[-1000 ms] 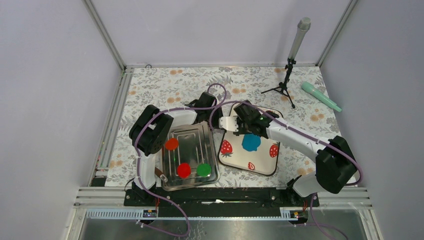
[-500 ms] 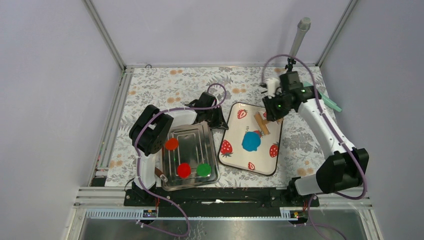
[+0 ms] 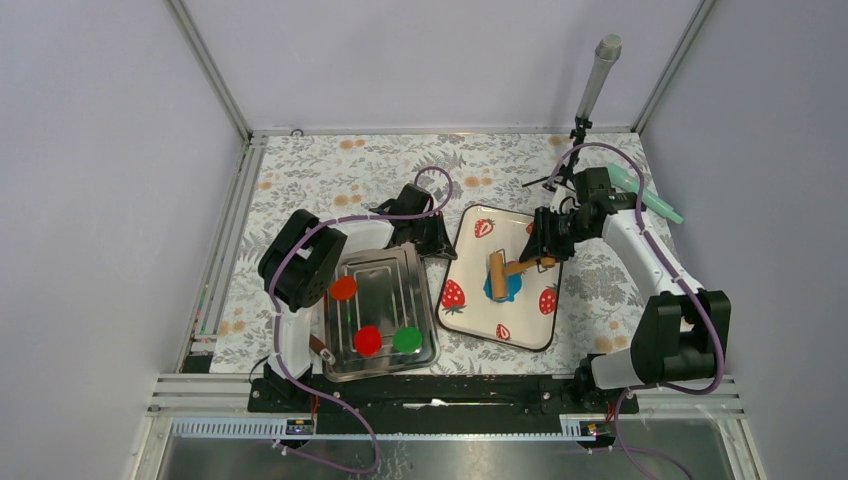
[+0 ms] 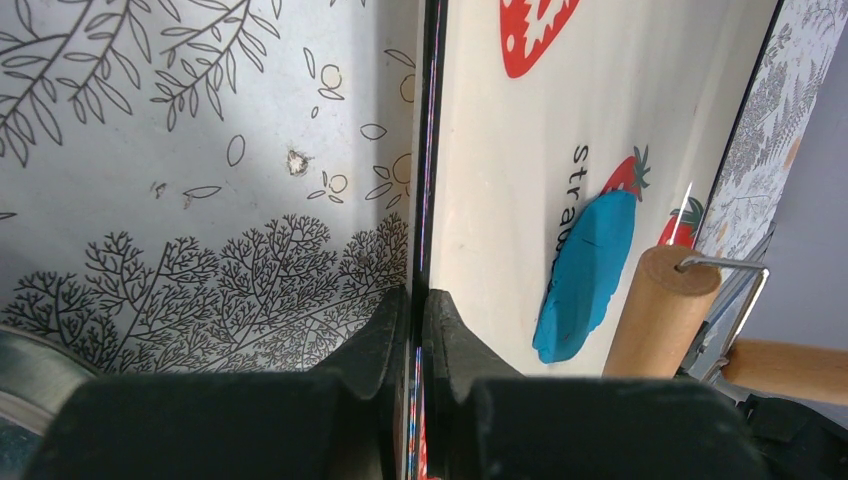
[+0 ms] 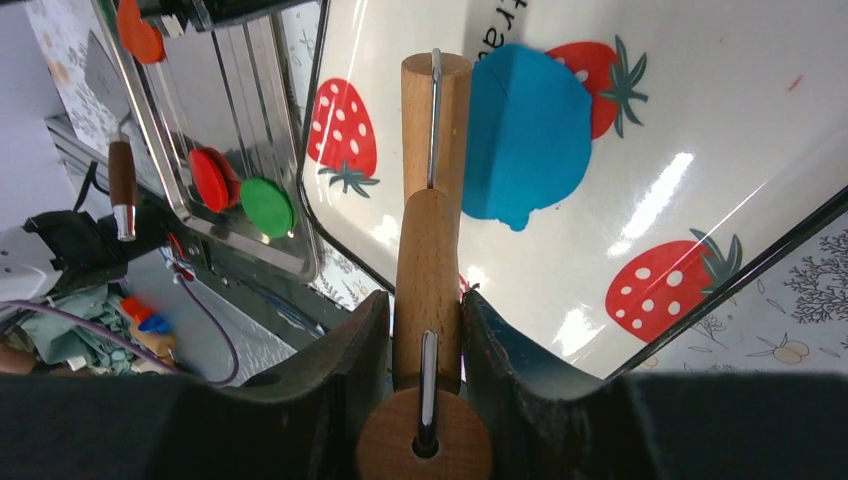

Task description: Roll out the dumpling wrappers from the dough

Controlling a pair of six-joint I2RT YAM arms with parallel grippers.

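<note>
Flattened blue dough (image 3: 503, 287) on strawberry tray (image 3: 468, 310)

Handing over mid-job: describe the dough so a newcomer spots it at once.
Find the strawberry-print tray, right of the steel tray. Near its middle lies the dough, a flat patch with the wooden roller at its edge. It alone is bright blue; the steel tray's discs are red and green.
</note>
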